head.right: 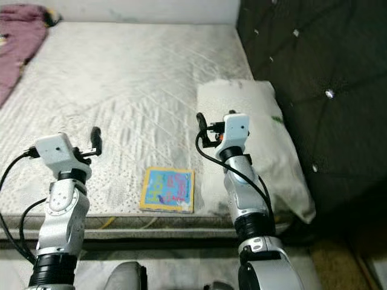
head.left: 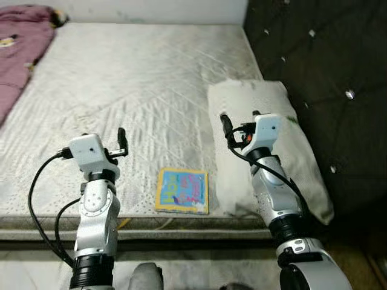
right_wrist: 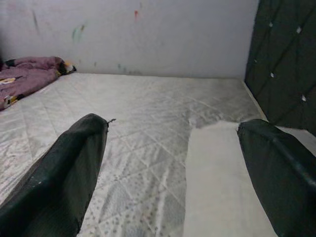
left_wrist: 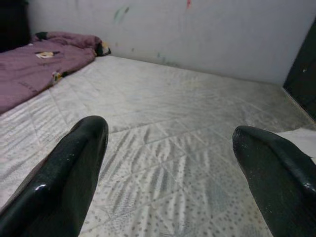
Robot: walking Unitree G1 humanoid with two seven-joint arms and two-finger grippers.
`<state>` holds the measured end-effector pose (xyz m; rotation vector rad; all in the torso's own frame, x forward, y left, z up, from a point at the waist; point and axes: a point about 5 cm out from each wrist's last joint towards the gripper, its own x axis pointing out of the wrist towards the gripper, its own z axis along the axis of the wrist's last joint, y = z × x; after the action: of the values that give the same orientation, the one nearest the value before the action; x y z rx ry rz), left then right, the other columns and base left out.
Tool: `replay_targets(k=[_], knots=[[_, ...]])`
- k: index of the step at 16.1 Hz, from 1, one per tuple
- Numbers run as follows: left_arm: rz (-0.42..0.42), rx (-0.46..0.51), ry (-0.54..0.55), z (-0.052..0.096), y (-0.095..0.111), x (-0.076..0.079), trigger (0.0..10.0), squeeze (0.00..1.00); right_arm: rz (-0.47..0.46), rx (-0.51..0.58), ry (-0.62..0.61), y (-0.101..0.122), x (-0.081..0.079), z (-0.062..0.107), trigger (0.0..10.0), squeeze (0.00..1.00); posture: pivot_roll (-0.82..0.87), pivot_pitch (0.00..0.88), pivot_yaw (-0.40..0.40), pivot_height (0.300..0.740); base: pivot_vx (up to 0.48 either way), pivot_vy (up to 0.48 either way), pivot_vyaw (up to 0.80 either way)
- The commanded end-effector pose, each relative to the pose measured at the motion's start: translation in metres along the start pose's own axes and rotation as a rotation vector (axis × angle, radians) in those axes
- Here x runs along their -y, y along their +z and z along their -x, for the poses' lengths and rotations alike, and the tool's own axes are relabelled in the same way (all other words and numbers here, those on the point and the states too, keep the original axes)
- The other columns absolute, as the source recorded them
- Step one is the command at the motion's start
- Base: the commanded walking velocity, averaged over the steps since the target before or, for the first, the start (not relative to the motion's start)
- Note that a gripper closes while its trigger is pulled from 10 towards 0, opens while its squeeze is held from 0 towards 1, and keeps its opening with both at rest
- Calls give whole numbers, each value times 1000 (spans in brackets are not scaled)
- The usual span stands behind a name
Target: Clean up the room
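A colourful children's book (head.left: 182, 191) lies flat on the grey quilted mattress (head.left: 139, 84), close to its front edge. My left gripper (head.left: 104, 140) hovers open above the mattress, left of the book, with nothing between its fingers (left_wrist: 79, 163). My right gripper (head.left: 240, 121) is open too, held over the near left part of a white pillow (head.left: 275, 130), to the right of the book and beyond it. In the right wrist view the pillow (right_wrist: 222, 182) lies partly between the fingers (right_wrist: 74, 163). A purple blanket (head.left: 21, 48) is bunched at the far left of the bed.
A dark tufted headboard (head.left: 326, 60) stands along the right side behind the pillow. A pale wall (left_wrist: 197, 29) with small paint marks closes the far end of the bed. The mattress front edge (head.left: 181, 222) runs just before my body.
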<state>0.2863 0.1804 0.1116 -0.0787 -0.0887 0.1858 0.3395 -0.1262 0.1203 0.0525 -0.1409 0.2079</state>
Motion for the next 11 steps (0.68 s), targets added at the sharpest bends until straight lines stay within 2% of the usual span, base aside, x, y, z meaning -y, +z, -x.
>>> replay_targets(k=[1,3,11], knots=[[-25,-8,4,1,-4,0,10000,0,4,-17,-3,-4,2,1,10000,0,22,0,-16,740,0,0,0],[-24,-59,21,-1,-11,0,10000,0,3,-18,-7,-4,2,1,10000,0,23,0,-15,740,0,0,0],[12,-54,12,-1,-10,1,10000,0,1,-25,-9,-6,2,1,10000,0,22,0,-15,740,0,0,0]])
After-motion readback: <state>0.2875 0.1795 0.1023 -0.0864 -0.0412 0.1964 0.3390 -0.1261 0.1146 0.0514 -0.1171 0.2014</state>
